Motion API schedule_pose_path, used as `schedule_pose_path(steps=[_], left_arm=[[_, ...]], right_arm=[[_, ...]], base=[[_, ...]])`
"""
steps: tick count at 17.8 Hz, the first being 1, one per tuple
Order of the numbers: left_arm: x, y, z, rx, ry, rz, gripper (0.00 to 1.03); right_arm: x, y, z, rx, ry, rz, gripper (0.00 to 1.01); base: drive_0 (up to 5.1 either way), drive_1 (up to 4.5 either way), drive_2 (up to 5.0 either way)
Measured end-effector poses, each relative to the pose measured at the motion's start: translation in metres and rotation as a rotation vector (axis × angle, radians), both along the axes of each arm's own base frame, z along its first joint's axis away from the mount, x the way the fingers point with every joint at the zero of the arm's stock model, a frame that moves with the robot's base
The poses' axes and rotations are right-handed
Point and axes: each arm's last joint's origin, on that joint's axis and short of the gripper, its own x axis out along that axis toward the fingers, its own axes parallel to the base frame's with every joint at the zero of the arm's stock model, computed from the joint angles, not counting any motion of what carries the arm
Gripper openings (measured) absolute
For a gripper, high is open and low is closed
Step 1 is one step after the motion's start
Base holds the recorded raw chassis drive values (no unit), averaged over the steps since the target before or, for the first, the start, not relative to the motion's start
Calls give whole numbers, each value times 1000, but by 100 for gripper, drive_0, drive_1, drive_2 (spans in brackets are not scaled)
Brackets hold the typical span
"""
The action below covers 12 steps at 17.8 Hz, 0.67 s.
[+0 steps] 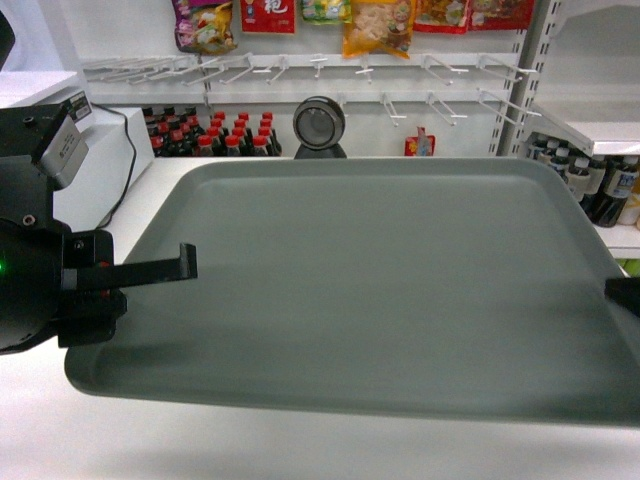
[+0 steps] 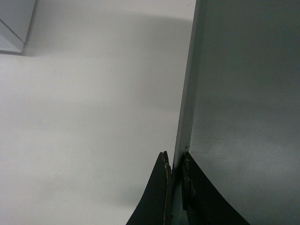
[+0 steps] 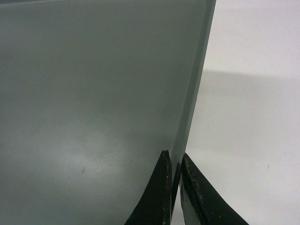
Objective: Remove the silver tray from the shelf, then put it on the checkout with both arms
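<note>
while over the checkout [image 1: 40, 440], both arms' fingers [image 2: 161, 187] pinch the silver tray's [image 1: 380, 290] opposite rims.

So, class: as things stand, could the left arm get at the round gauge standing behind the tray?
Probably not: the left gripper is shut on the tray's left rim, and the tray lies between it and the gauge.

Grey-green silver tray [image 1: 370, 280] above checkout [image 1: 200, 450]
</note>
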Motion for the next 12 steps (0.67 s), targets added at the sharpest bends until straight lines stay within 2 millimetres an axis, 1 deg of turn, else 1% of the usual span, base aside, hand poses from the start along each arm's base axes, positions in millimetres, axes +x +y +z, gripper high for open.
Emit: schedule_pose_path(steps=[3,5,7,9,12], left_arm=[[23,7,1,-42,-22,5,3],[41,10,-5,-79,-8,-10,3],[61,13,-18,-113,40,-30,3],[75,16,-31,-151,74,-50,3],[94,19,-44,-163,112,-56,3]], right_arm=[[20,4,2,-10,-12,6,3],[37,6,-3,-18,24,0,3],[56,9,-16,-26,98,2,3],[71,11,-28,-35,156,3,3],[97,14,-43,-60,196,14,3]], base=[[0,0,0],[0,0,0],[0,0,0],[0,0,0],[0,0,0]])
